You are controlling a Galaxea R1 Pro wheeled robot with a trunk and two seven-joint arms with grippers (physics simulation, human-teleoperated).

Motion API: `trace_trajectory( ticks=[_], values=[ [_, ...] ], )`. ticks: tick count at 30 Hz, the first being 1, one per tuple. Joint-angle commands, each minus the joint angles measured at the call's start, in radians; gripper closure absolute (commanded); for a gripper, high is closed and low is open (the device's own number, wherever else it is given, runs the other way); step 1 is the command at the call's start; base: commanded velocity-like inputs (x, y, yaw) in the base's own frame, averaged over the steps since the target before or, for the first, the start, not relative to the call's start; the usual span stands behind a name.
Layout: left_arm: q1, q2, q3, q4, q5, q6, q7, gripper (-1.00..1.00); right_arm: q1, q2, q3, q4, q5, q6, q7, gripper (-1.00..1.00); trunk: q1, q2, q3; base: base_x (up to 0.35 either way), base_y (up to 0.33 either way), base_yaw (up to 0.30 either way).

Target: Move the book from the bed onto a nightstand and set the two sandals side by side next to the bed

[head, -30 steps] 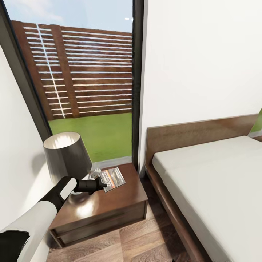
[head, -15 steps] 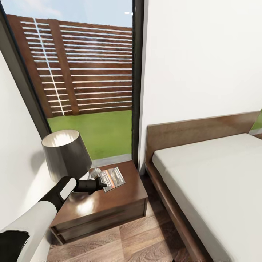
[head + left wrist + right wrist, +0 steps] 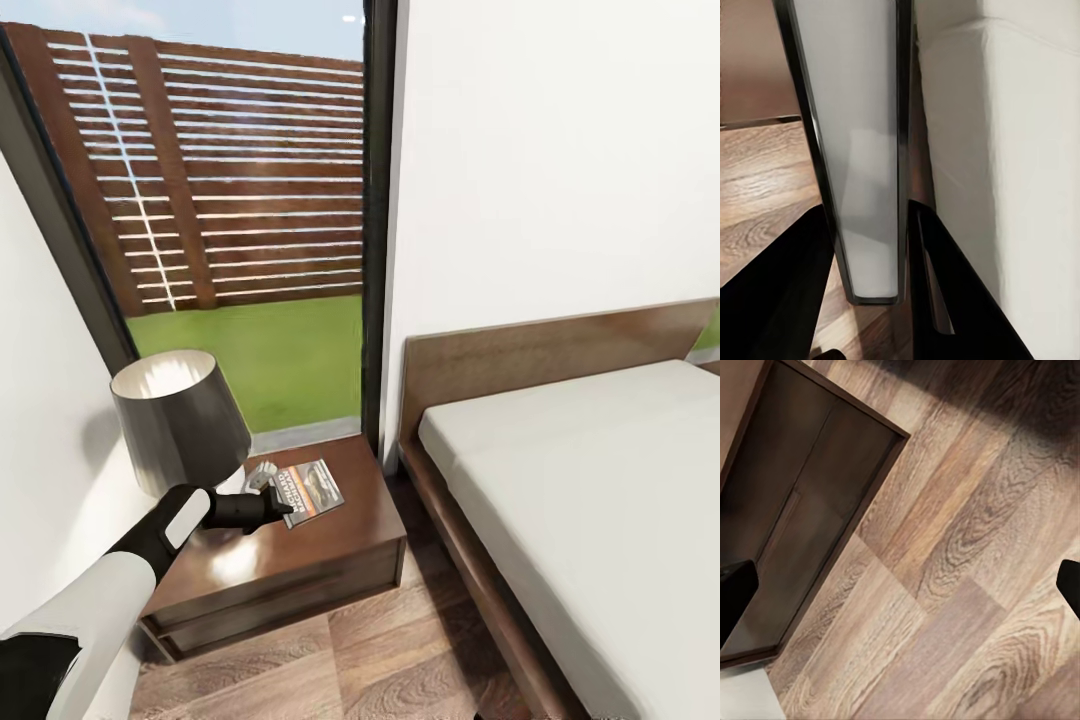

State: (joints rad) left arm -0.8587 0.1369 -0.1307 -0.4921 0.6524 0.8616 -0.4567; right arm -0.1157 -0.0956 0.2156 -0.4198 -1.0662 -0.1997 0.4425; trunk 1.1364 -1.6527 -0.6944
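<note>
The book [image 3: 309, 491] is over the floor in front of the nightstand [image 3: 300, 565], just beside the bed, with the left gripper [image 3: 283, 512] at its near edge. It looks tilted rather than flat, which I take to mean it is held, not laid down. The left wrist view bears this out: the book's edge [image 3: 862, 172] runs lengthwise between the two dark fingers [image 3: 787, 292], pages and cover seen end-on, the jaws narrow and closed against it. Gripping it by the spine-side edge keeps the thin paperback stiff and lets it be lowered onto the glossy top without fouling the lampshade.

The head view gives the layout — nightstand against the window [image 3: 220, 200], bed [image 3: 590, 490] to its right — yet hides the grip. The left wrist view shows the grip, and the mattress side behind it. The right wrist view looks down on plank floor [image 3: 960, 585] and the nightstand's front; its fingertips [image 3: 735, 592] sit far apart, nothing between them.
</note>
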Motion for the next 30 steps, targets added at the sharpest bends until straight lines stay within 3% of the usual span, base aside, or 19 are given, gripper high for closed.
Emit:
trace_trajectory(
  ticks=[1,30],
  values=[
    [-0.001,0.001,-0.004,0.000,0.000,0.000,-0.005,1.00,-0.001,-0.001,0.008,0.001,-0.011,-0.006,0.002,-1.00,0.000,0.000,-0.003,0.000,0.000,0.000],
    [-0.001,0.001,0.004,-0.002,0.000,-0.004,-0.004,1.00,-0.001,-0.001,0.008,0.001,-0.011,-0.006,0.003,-1.00,0.000,0.000,-0.048,0.000,0.000,0.000]
  ],
)
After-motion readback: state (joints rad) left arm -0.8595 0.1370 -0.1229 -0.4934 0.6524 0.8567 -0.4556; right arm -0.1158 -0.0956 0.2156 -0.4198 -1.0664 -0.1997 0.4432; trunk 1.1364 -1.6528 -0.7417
